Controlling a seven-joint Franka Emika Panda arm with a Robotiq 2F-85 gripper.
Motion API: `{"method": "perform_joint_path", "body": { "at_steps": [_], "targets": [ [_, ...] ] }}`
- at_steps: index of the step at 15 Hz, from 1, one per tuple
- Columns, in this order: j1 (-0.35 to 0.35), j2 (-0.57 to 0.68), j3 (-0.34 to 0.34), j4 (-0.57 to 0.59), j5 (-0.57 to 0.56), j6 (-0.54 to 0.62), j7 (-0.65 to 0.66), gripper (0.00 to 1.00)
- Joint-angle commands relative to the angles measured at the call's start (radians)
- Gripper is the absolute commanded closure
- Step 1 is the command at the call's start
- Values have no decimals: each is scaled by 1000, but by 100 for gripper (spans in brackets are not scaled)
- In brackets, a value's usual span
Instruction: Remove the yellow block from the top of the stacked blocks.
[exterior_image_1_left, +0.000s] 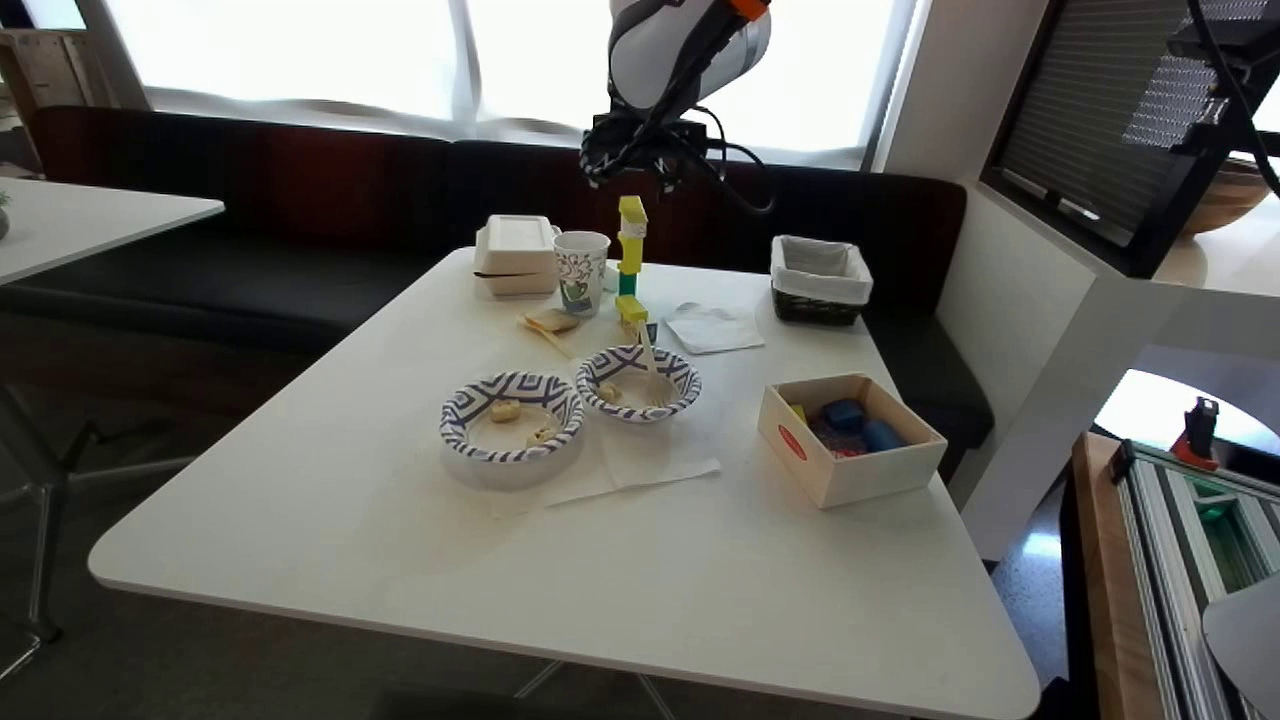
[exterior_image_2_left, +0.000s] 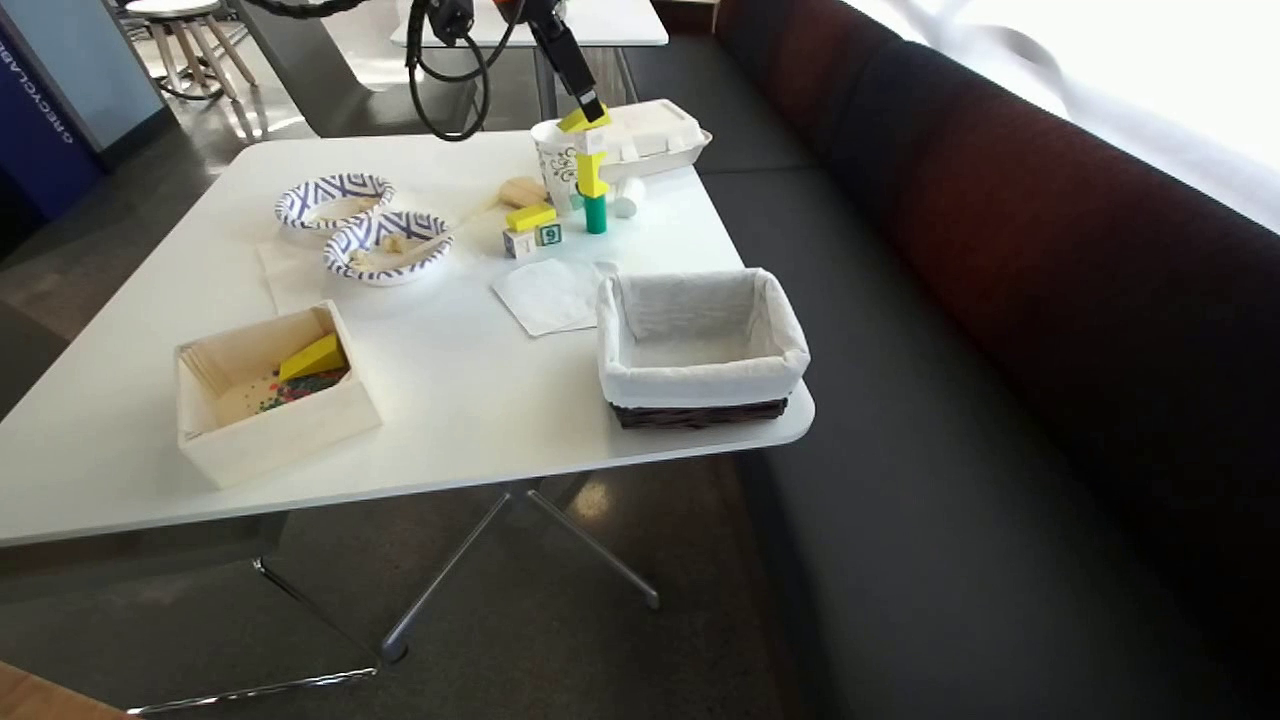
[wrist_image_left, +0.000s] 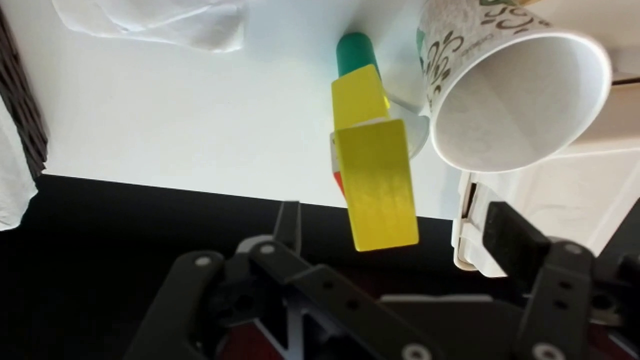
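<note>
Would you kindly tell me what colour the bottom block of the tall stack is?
The bottom block is green, shown best in the wrist view.

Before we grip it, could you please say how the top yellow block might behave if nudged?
The top yellow block is probably stiff, given its crisp edges. Nudged, it may fall easily, since a slim green cylinder supports the tall stack.

In an exterior view, glare bleaches the windows beyond the table, my light's source. Beneath the table the floor lies dim. At my wrist, my dark pincer half dissolves into blackness past the table's edge.
</note>
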Motion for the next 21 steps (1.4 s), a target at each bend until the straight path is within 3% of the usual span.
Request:
{"method": "perform_joint_path", "body": {
  "at_steps": [1, 5, 9, 11, 12, 18, 20, 21],
  "targets": [
    [7, 42, -16, 40, 31, 23, -24, 9],
    [10, 56, -26, 52, 26, 25, -29, 17],
    [11, 63, -32, 59, 25, 26, -33, 38],
    [12, 61, -33, 58, 24, 23, -37, 38],
    [13, 61, -34, 58, 23, 24, -37, 44],
    [14, 60, -35, 59, 26, 17, -48, 45],
    [13, 62, -36, 59, 27, 16, -48, 58],
    [13, 60, -36, 58, 28, 15, -49, 71]
  ]
}}
